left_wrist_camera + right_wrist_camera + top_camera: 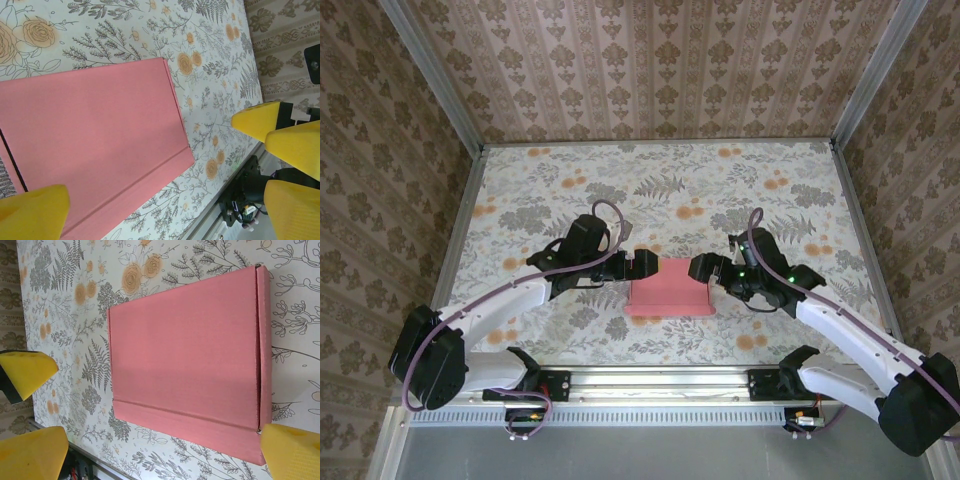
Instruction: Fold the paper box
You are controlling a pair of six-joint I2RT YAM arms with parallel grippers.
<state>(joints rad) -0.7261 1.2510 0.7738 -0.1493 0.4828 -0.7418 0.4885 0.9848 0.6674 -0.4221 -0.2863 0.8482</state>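
Wide-open left end effector (644, 266) and right end effector (701, 268) flank the paper box (668, 288) lying lengthwise between them.

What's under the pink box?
The flowery table shows all around the paper box, which lies flat on it. The patch right underneath is covered, so anything there is hidden.

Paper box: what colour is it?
The paper box is pink, clearest in the right wrist view.

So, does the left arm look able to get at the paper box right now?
Probably yes: the left gripper hangs open at the left edge of the paper box, and nothing lies between them.
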